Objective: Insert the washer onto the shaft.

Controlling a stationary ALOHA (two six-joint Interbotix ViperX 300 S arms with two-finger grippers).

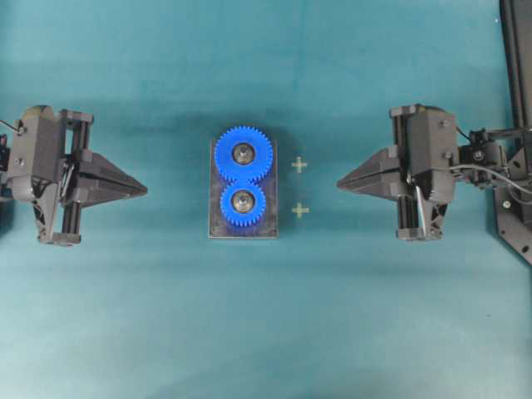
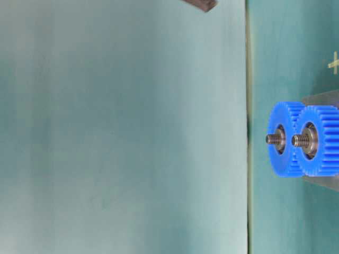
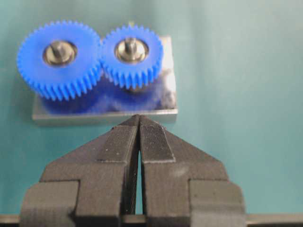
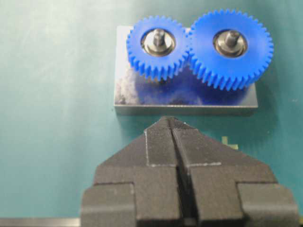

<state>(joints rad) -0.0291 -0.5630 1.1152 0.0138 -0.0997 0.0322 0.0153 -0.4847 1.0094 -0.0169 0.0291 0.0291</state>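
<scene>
While both stay apart from the gears [image 1: 243, 179], each pincer [image 1: 141, 190] is closed, empty.

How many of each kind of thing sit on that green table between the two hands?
Blue gears: 2 (big, small)
Shafts: 2 ()
Metal plate: 1
Cross marks: 2 ()
Total: 7

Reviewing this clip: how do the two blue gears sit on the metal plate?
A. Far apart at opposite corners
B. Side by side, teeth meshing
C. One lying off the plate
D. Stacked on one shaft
B: the larger gear and smaller gear sit on separate shafts on the plate, teeth interlocked.
</scene>
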